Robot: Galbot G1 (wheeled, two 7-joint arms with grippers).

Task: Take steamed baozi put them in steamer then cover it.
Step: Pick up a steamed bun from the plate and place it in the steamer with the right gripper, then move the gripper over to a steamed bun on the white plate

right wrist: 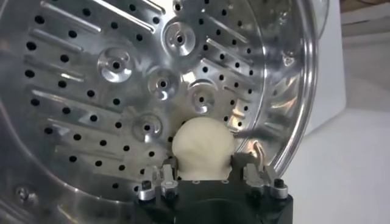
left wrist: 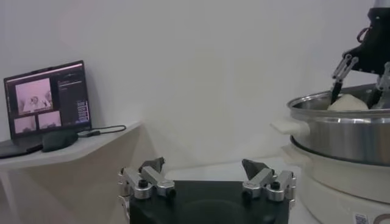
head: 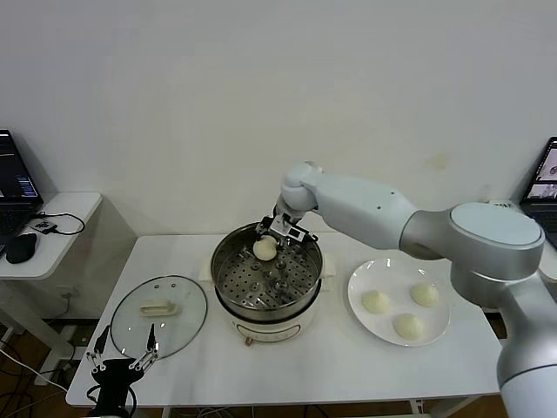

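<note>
Gripping one steamed baozi (head: 265, 249) between its fingers, the right gripper (head: 277, 233) hangs over the far side of the steamer (head: 267, 280), reaching in from the right. The right wrist view shows the bun (right wrist: 203, 148) pinched on both sides, with the perforated tray (right wrist: 122, 91) beyond it; whether the bun touches the tray cannot be told. From the left wrist view the same bun (left wrist: 348, 102) shows just above the steamer's shiny rim (left wrist: 341, 112), between the thin fingers (left wrist: 340, 70) of the right gripper.

The steamer sits near the middle of the white desk (head: 305, 366), steel pot on a cream base. To its right lies a white plate (head: 399, 303) carrying the other three buns (head: 376, 301), apart from one another. To the steamer's left, the cover (head: 159, 315) lies flat on the desk, its cream handle (head: 158, 308) facing up.

The left gripper (head: 126, 359) waits raised above the near left corner of the desk, just before the cover, its fingers (left wrist: 149, 178) spread apart with nothing between them.

Farther left stands a small side table (head: 52, 228) with a laptop (left wrist: 46, 103) and a dark mouse (head: 20, 247) on it.
</note>
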